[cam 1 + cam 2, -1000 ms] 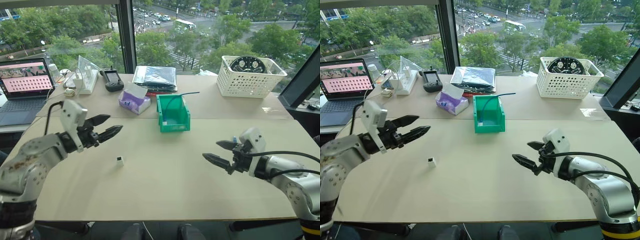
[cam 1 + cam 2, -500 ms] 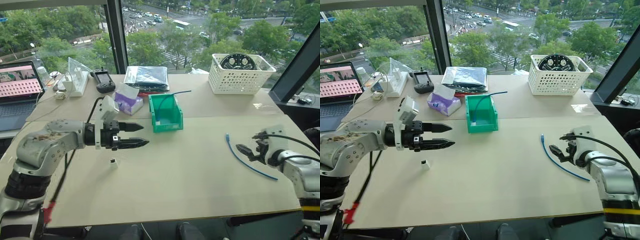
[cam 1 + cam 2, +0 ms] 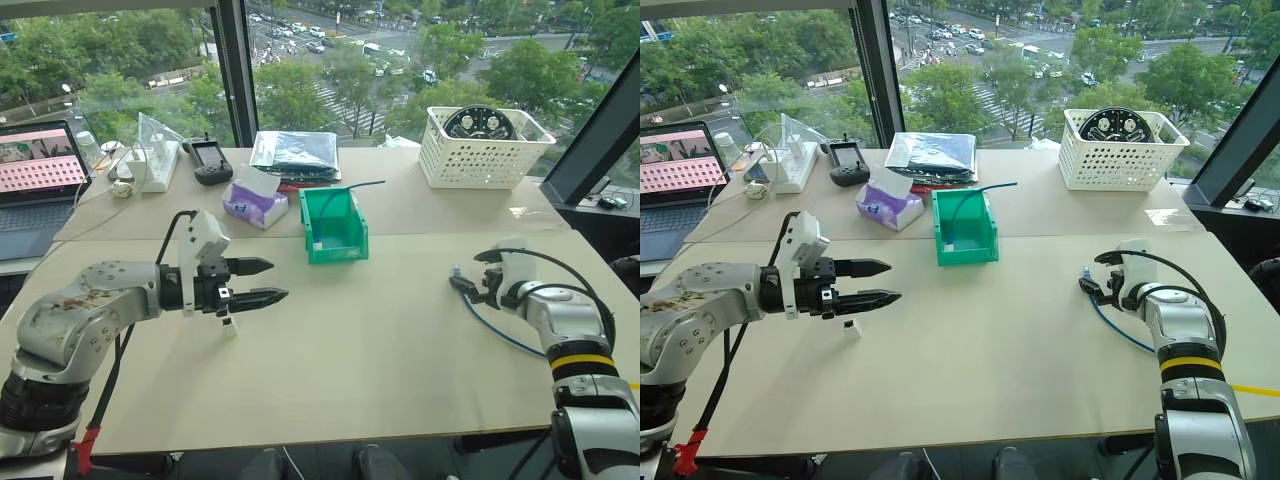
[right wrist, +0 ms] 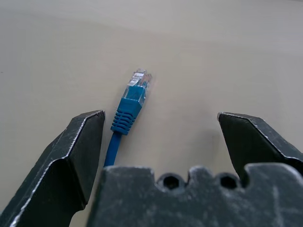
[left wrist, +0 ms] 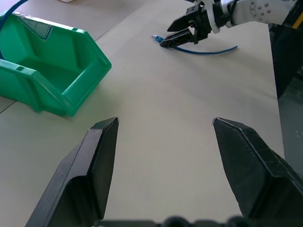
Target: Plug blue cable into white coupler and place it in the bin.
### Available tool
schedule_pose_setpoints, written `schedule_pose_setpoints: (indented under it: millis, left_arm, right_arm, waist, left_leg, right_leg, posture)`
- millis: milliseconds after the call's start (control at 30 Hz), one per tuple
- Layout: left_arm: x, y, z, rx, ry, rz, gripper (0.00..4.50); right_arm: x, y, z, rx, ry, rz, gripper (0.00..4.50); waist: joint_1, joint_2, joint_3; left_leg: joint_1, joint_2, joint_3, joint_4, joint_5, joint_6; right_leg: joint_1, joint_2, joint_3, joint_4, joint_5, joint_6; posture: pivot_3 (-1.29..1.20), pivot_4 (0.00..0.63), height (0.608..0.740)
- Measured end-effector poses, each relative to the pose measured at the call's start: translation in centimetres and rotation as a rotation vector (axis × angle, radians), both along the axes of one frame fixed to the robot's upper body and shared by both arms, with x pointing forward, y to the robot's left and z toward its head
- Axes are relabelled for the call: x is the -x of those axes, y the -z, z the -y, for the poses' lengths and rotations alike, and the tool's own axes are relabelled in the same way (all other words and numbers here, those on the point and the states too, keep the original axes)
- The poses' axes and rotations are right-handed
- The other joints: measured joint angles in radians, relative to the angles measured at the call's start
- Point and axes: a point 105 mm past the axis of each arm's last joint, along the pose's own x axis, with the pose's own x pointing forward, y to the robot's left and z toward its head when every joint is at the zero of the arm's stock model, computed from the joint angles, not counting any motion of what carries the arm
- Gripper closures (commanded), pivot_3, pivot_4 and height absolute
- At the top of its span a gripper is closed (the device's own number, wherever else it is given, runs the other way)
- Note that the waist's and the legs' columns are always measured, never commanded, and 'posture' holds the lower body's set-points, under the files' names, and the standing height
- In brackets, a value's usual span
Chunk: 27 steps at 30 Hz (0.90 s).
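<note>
Right gripper (image 4: 161,123) sits low over the table (image 3: 380,340) near its right edge, fingers spread apart with nothing clamped; the clear plug end of the blue cable (image 4: 129,106) lies flat on the table between them, nearer one finger, and the rest of the cable trails back under the wrist. Left gripper (image 3: 268,281) points level across the table toward the right, jaws likewise parted and empty, directly above the white coupler (image 3: 228,325), which stands on the tabletop untouched.

Containers: the bin (image 3: 335,240) stands near the table's centre, well apart from both grippers; a darker blue cable (image 3: 345,190) arches over its rear wall. At the far right stands a white lattice basket (image 3: 480,150) holding a round black object (image 3: 480,122).

Open tabletop extends between coupler and cable and toward the near edge.
</note>
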Motion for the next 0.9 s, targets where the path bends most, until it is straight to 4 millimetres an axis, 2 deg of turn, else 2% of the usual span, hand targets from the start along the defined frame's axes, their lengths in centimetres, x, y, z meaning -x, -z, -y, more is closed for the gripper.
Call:
schedule_pose_setpoints:
  millis: [167, 300, 367, 533, 567, 767, 833, 900]
  left_arm:
    - [-0.1, 0.0, -0.1, -0.004, -0.014, 0.008, 1.09]
    - [0.0, 0.0, -0.3, -0.008, -0.018, 0.01, 1.09]
    - [0.0, 0.1, -0.6, -0.022, -0.024, 0.009, 1.09]
    - [0.3, 0.0, -0.6, -0.035, 0.009, 0.019, 1.09]
    - [0.3, 0.0, -0.6, -0.039, 0.012, 0.02, 1.09]
    - [0.7, 0.9, -0.9, -0.091, 0.04, 0.01, 1.09]
    - [0.8, 1.3, -0.7, -0.125, 0.063, 0.019, 1.09]
    - [0.9, 1.8, -0.6, -0.166, 0.082, 0.029, 1.09]
  right_arm:
    - [-0.3, 0.2, -0.5, -0.003, -0.024, 0.006, 3.05]
    - [-0.2, 0.0, -1.6, 0.05, -0.13, 0.001, 4.42]
    - [0.2, -0.5, -3.3, 0.116, -0.29, 0.009, 4.48]
    - [2.2, -3.0, -10.9, 0.257, -0.818, 0.061, 4.48]
    - [2.6, -3.1, -11.6, 0.268, -0.87, 0.061, 4.49]
    - [6.8, -1.5, -17.5, 0.356, -1.338, -0.018, 4.49]
    - [7.6, -0.9, -19.1, 0.366, -1.439, -0.028, 4.5]
    - [7.6, -0.6, -19.9, 0.396, -1.477, -0.046, 4.5]
  waist:
    - [-0.001, 0.0, 0.0]
    - [-0.003, 0.0, 0.0]
    - [-0.006, 0.0, 0.0]
    - [-0.014, 0.002, 0.001]
    - [-0.012, 0.002, 0.001]
    - [0.0, 0.002, 0.001]
    - [-0.001, 0.002, 0.001]
    - [0.0, 0.002, 0.001]
  left_leg:
    - [0.001, 0.0, 0.0, 0.0, 0.0, 0.0]
    - [0.001, 0.0, 0.0, 0.0, 0.0, 0.0]
    - [0.0, 0.0, 0.0, 0.0, 0.0, 0.0]
    - [0.0, 0.001, -0.002, 0.0, 0.0, 0.0]
    - [0.0, 0.001, -0.002, 0.0, 0.0, 0.0]
    - [0.0, 0.001, -0.001, 0.0, 0.0, -0.001]
    - [0.0, 0.001, 0.0, 0.0, 0.0, -0.001]
    - [0.0, 0.001, 0.0, 0.0, 0.001, -0.001]
  right_leg:
    - [0.001, 0.0, 0.0, 0.0, 0.0, 0.0]
    - [0.0, 0.0, 0.0, 0.0, 0.0, 0.0]
    - [0.0, 0.001, 0.0, 0.0, 0.0, 0.0]
    - [-0.001, 0.002, 0.001, 0.001, 0.0, 0.0]
    - [-0.001, 0.002, 0.0, 0.001, 0.0, 0.0]
    - [-0.001, 0.0, 0.0, 0.001, 0.0, 0.0]
    - [-0.001, 0.001, 0.0, 0.001, 0.0, 0.0]
    - [-0.002, 0.001, 0.0, 0.002, 0.0, 0.0]
  posture:
    - [0.0, 0.15, 0.74]
    - [0.0, 0.15, 0.74]
    - [0.0, 0.15, 0.74]
    - [0.0, 0.15, 0.74]
    - [0.0, 0.15, 0.74]
    - [0.0, 0.15, 0.74]
    - [0.0, 0.15, 0.74]
    - [0.0, 0.15, 0.74]
